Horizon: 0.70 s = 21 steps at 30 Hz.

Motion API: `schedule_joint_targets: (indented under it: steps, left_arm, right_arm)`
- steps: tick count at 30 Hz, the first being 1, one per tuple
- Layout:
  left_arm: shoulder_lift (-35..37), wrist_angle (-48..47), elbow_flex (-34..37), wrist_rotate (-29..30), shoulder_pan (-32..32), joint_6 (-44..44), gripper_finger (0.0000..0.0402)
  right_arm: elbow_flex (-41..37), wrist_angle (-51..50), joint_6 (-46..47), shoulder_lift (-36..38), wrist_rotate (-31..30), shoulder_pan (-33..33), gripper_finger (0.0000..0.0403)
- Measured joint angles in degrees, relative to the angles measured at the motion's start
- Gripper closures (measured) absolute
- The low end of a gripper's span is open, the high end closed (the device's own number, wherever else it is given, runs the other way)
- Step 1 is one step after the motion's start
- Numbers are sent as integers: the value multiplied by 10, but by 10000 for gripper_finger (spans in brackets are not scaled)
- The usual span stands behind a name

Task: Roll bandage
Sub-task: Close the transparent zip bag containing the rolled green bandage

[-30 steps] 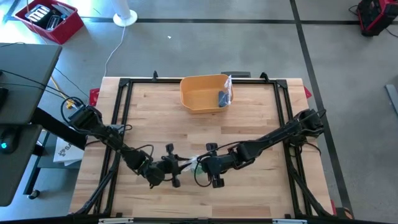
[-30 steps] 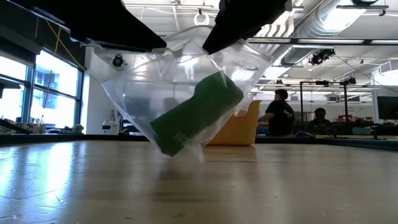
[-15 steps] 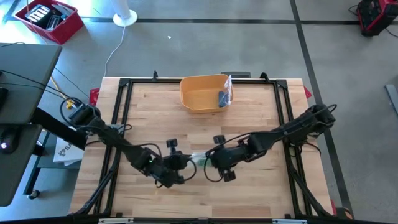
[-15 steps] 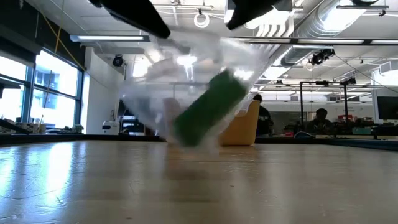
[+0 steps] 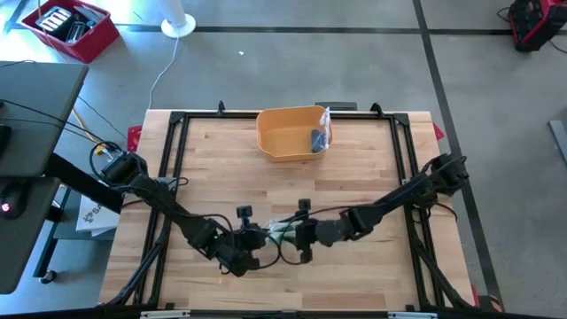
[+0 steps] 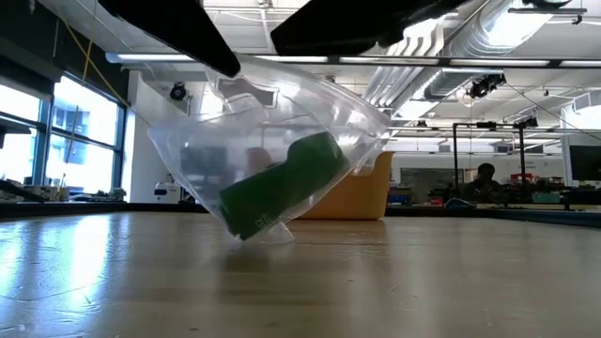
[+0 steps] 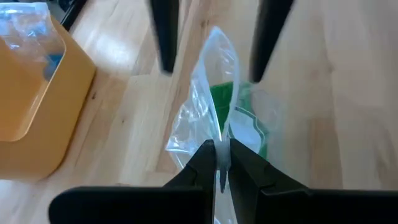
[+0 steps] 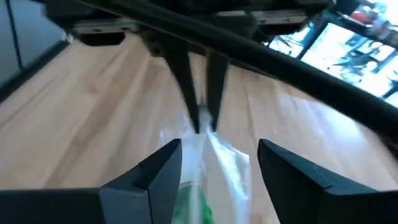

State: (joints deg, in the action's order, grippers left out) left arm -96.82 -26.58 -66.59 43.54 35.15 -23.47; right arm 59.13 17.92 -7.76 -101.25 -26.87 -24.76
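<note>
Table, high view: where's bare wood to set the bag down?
Free: both front corners of the table, and the strip between the yellow bin and the arms. Crowded: front centre, where the left gripper pinches the clear bag facing the open right gripper.

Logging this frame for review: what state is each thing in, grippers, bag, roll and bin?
left gripper: shut on the edge of the clear bag.
right gripper: open, fingers either side of the bag, not gripping.
clear bag: held up, lowest corner at the table.
green bandage roll: inside the bag, tilted.
yellow bin: upright at the far edge, a small bagged item inside.
</note>
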Motion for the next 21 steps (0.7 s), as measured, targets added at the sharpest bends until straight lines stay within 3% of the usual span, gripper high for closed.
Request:
schedule_joint_targets:
  steps: [5, 10, 15, 21]
  left_arm:
    - [2, 16, -2, 2, 4, 0, 384]
    - [2, 34, -3, 1, 2, -5, 384]
    - [2, 55, -3, -25, -3, -12, 382]
    - [3, 65, -1, -25, 12, -4, 353]
  right_arm:
    - [-25, 33, 46, -1, 55, 21, 207]
    - [-26, 38, 44, -3, 105, 24, 280]
    - [-26, 38, 45, -7, 84, 15, 383]
    - [-26, 38, 58, -7, 76, 11, 400]
